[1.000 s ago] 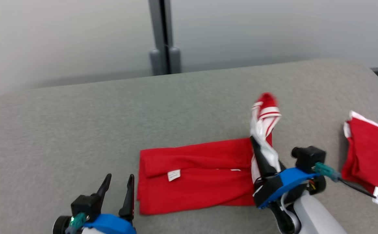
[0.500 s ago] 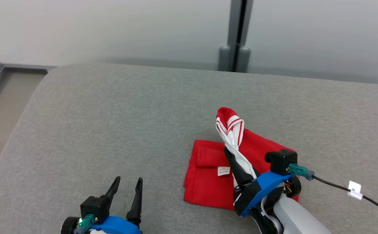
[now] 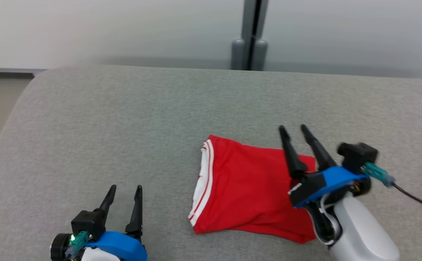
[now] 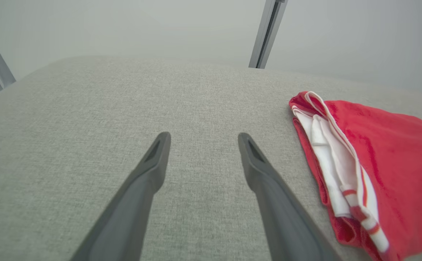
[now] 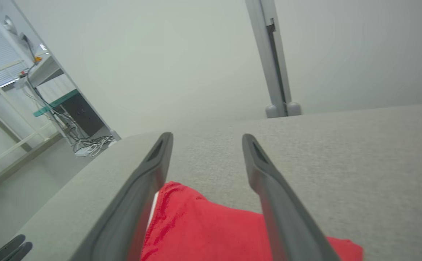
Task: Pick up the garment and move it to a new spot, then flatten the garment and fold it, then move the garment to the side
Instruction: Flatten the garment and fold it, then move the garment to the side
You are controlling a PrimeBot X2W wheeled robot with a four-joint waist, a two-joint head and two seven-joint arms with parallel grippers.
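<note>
Right jaws: apart, holding nothing, over the right edge of the folded red garment [image 3: 247, 188]. Left jaws: apart, empty, above the bare grey worktop [image 3: 123, 119], left of the garment and clear of it. Garment: lying on the worktop, white-striped hem facing left.

A lab or test room is suggested. A broad table [image 3: 105, 116] covered in grey cloth is set before a plain pale wall [image 3: 87, 29], which is split by a grey post [image 3: 249, 32]. In the right wrist view a desk [image 5: 45, 69] is seen at the far left, with loose cables [image 5: 85, 141] heaped on the floor [image 5: 22, 181] beneath it and a white frame [image 5: 0, 69] nearby — bare working furniture, nothing domestic.
</note>
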